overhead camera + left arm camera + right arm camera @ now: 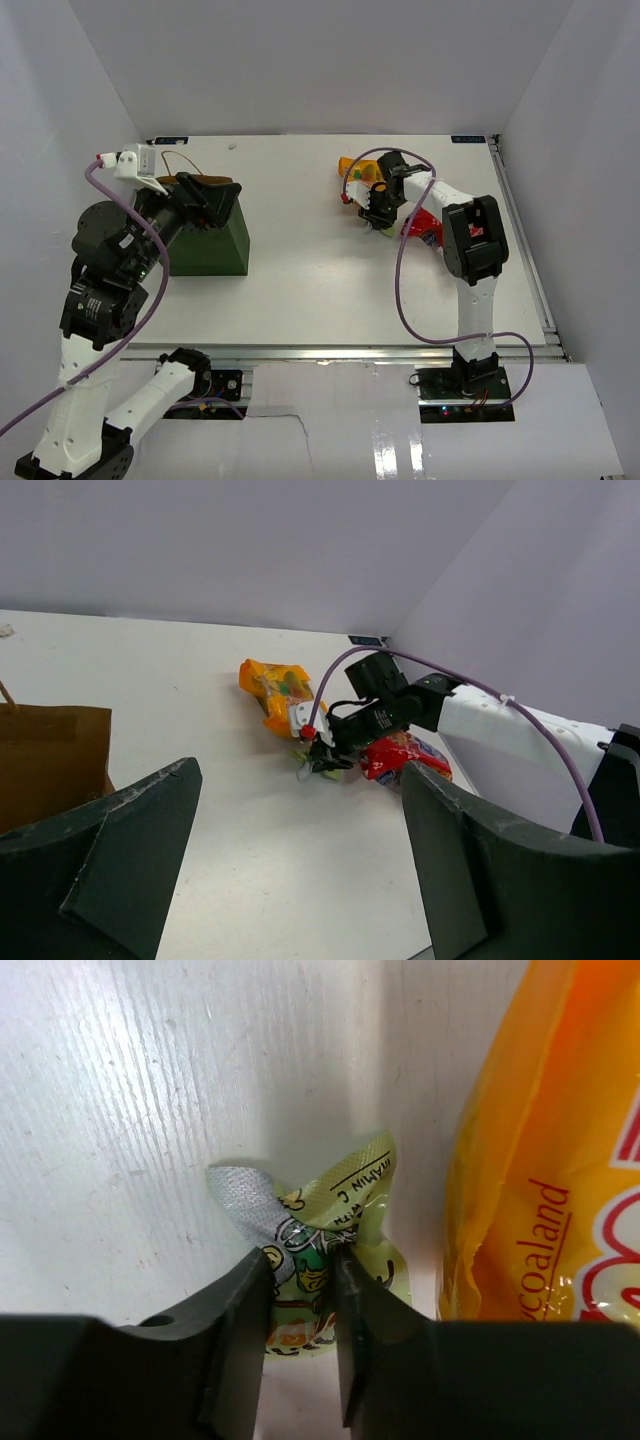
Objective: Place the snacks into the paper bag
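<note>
The dark green paper bag (212, 245) stands on the left of the table, and its brown inside (50, 765) shows in the left wrist view. My left gripper (213, 202) (300, 780) hovers at the bag's top, open and empty. Across the table lie an orange-yellow pouch (354, 167) (276, 686) (545, 1160) and a red chip bag (426, 228) (405, 756). A small green sachet (345, 1185) (302, 756) lies on the table beside the pouch. My right gripper (380, 216) (303, 1255) is pressed down over the sachet, its jaws pinching the crumpled foil.
White walls enclose the table on the left, back and right. A purple cable (400, 260) loops off the right arm over the table. The bag's thin handle (180, 160) sticks up behind it. Bare table (310, 270) lies between bag and snacks.
</note>
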